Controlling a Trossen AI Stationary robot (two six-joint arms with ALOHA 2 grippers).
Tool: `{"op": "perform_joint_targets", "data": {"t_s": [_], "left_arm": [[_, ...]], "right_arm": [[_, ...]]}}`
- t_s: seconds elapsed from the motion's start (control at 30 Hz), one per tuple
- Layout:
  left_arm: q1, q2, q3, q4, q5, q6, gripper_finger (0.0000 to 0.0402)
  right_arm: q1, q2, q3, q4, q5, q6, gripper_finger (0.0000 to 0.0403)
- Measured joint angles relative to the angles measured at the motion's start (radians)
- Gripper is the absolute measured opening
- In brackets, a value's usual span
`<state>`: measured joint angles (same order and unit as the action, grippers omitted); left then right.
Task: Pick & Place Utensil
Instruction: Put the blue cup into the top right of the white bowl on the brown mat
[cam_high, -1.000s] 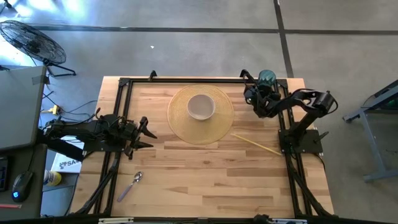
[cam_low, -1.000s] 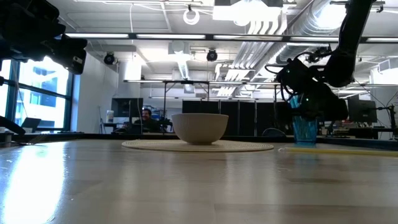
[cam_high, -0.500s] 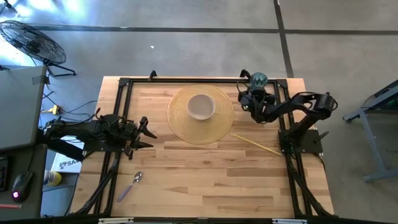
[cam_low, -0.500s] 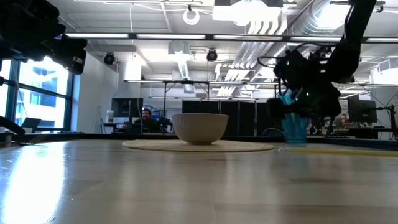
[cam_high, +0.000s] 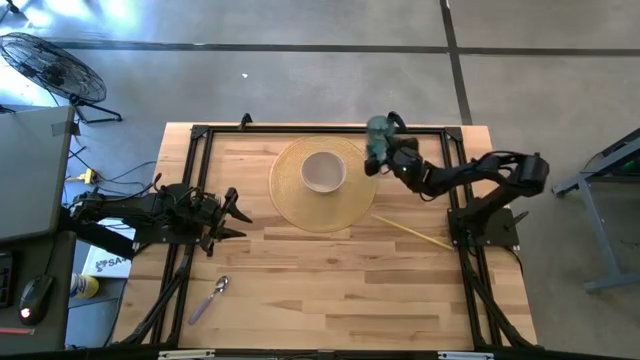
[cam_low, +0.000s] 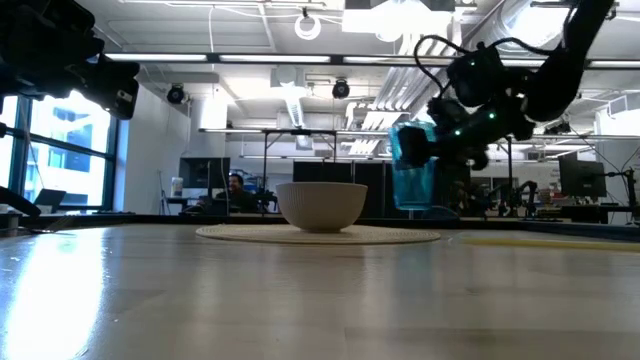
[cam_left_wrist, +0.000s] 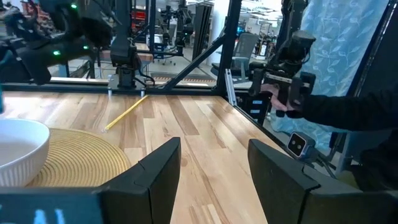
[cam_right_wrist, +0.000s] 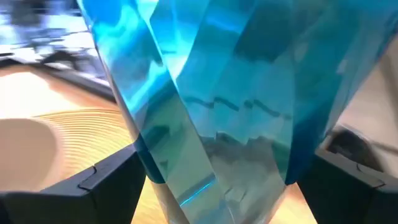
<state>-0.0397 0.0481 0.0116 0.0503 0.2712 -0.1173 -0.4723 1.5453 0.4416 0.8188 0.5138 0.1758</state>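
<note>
1. the right gripper (cam_high: 382, 150) is clamped on a translucent blue faceted plastic cup (cam_high: 377, 140), its two dark fingers pressed against the cup's sides in the right wrist view (cam_right_wrist: 205, 112).
2. in the low view the blue cup (cam_low: 413, 165) hangs in the air above the light wooden counter (cam_low: 300, 290), roughly upright, with clear space under its base.
3. seen from above, the cup sits at about 2 o'clock of the white ceramic bowl (cam_high: 323, 170), over the edge of the round woven straw placemat (cam_high: 300, 205); it does not touch the bowl.
4. the bowl rests on the placemat, toward the mat's 12 o'clock side, at the far middle of the counter (cam_high: 330, 290).
5. a thin pale wooden chopstick (cam_high: 412, 232) lies flat on the counter at about 4 o'clock of the placemat, well apart from the bowl, running diagonally toward the right arm's base.
6. a small metal spoon with a purple handle (cam_high: 210, 298) lies at about 7 o'clock of the placemat, near the counter's left front edge, untouched by either arm.
7. the left gripper (cam_high: 236, 214) waits at the counter's left side, at about 9 o'clock of the placemat, with its fingers (cam_left_wrist: 158, 174) spread apart and nothing between them.
8. beyond the counter the left wrist view shows a person's hand (cam_left_wrist: 273, 102) and dark sleeve holding a dark control device.
</note>
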Motion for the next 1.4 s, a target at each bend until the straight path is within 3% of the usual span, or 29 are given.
{"op": "perform_joint_targets", "data": {"t_s": [0.2,0.53,1.17,1.4], "left_arm": [[0.000,0.000,0.000,0.000,-0.001,0.000,0.0186],[0.000,0.000,0.000,0.000,-0.001,0.000,0.0186],[0.000,0.000,0.000,0.000,-0.005,0.000,0.0186],[0.000,0.000,0.000,0.000,-0.005,0.000,0.0186]], "right_arm": [[-0.066,0.131,0.131,0.023,-0.222,-0.114,0.0357],[-0.119,0.248,0.182,0.104,-0.339,-0.126,0.0357],[-0.125,0.329,0.182,0.173,-0.386,-0.088,0.0359],[-0.125,0.329,0.183,0.150,-0.393,-0.098,0.0383]]}}
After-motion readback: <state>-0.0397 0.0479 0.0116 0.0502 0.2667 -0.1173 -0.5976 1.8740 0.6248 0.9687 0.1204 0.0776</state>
